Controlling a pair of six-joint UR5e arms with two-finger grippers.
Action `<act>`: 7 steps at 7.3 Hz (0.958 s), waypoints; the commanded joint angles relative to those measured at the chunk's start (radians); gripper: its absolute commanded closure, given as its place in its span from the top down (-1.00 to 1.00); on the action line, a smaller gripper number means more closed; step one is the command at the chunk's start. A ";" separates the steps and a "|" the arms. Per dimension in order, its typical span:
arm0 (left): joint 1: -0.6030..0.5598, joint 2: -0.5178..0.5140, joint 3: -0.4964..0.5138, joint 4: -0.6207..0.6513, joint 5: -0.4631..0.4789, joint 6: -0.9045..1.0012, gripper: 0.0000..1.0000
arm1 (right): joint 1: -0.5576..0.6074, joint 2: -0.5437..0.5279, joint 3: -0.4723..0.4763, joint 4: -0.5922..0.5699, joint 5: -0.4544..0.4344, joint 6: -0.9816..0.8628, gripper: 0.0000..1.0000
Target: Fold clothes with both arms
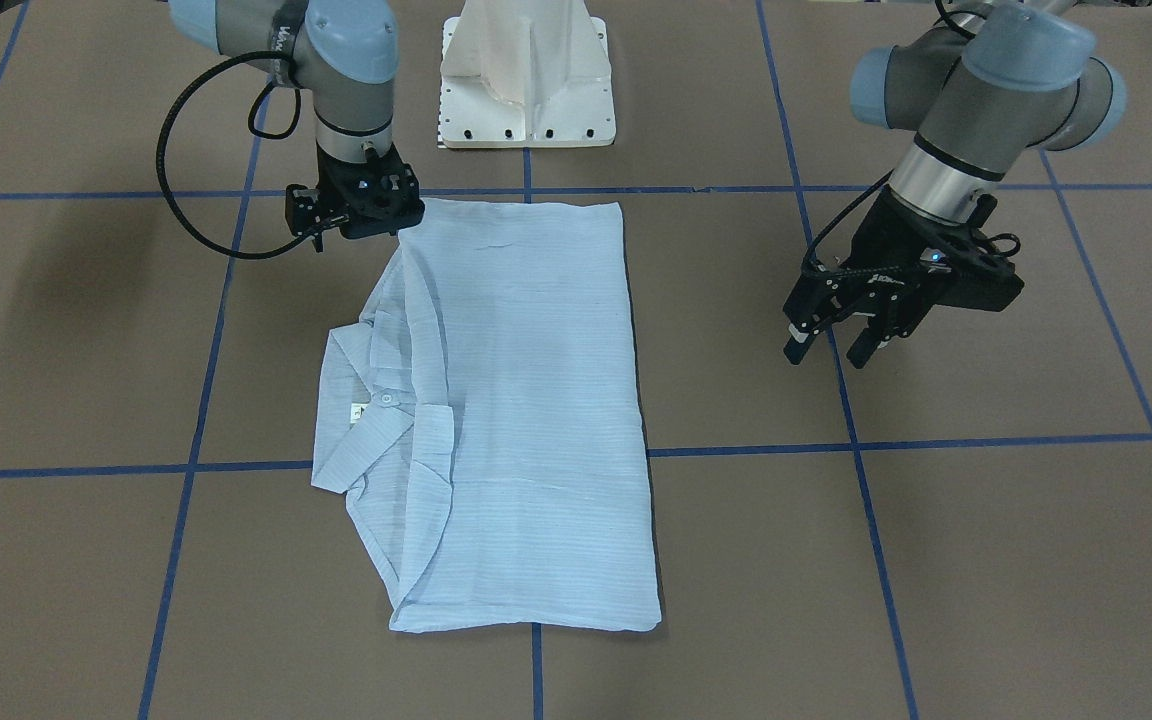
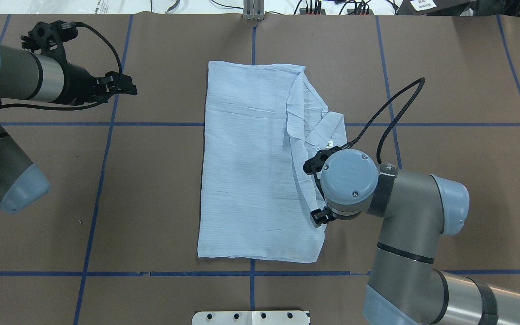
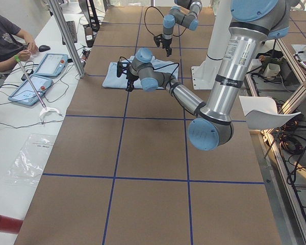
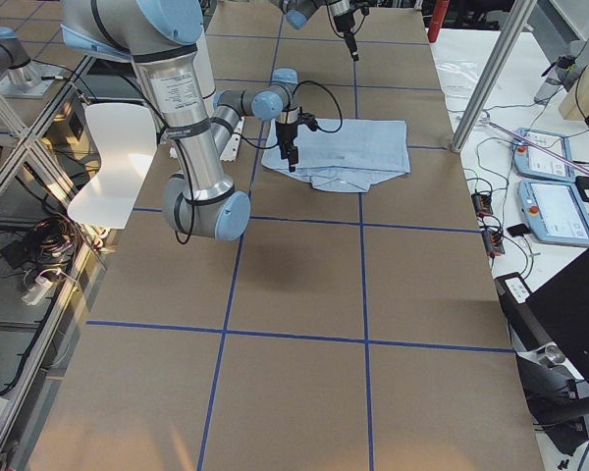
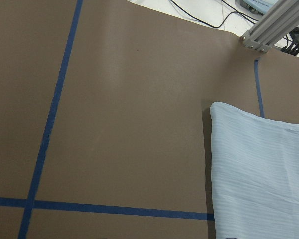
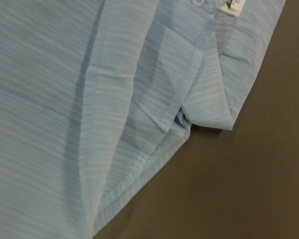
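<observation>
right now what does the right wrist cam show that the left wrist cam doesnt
Only the right wrist view: a close look at the shirt's layered folded edges, with a white button and the neck label at the top edge. Only the left wrist view: blue tape lines, an aluminium post at the table's far edge, and just one plain corner of the cloth. Both: the light blue shirt lying on the brown table.
</observation>
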 commanded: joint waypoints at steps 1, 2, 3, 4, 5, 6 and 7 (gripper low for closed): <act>-0.001 0.004 0.000 0.000 0.000 0.000 0.67 | 0.011 0.050 -0.084 0.008 -0.014 -0.009 1.00; -0.001 0.002 0.000 0.000 0.000 -0.012 0.67 | 0.015 0.071 -0.140 0.088 -0.013 -0.006 1.00; -0.001 0.002 0.000 0.000 0.000 -0.018 0.68 | 0.023 0.082 -0.185 0.127 -0.011 -0.007 1.00; 0.001 0.002 0.001 0.000 0.000 -0.018 0.68 | 0.037 0.111 -0.214 0.133 -0.011 -0.006 1.00; 0.001 0.002 0.001 0.000 0.000 -0.018 0.68 | 0.037 0.115 -0.237 0.135 -0.011 -0.010 1.00; 0.001 0.002 0.001 0.000 0.000 -0.018 0.67 | 0.049 0.113 -0.246 0.135 -0.009 -0.027 1.00; 0.001 0.002 0.000 0.000 0.000 -0.018 0.68 | 0.057 0.102 -0.256 0.135 -0.009 -0.047 1.00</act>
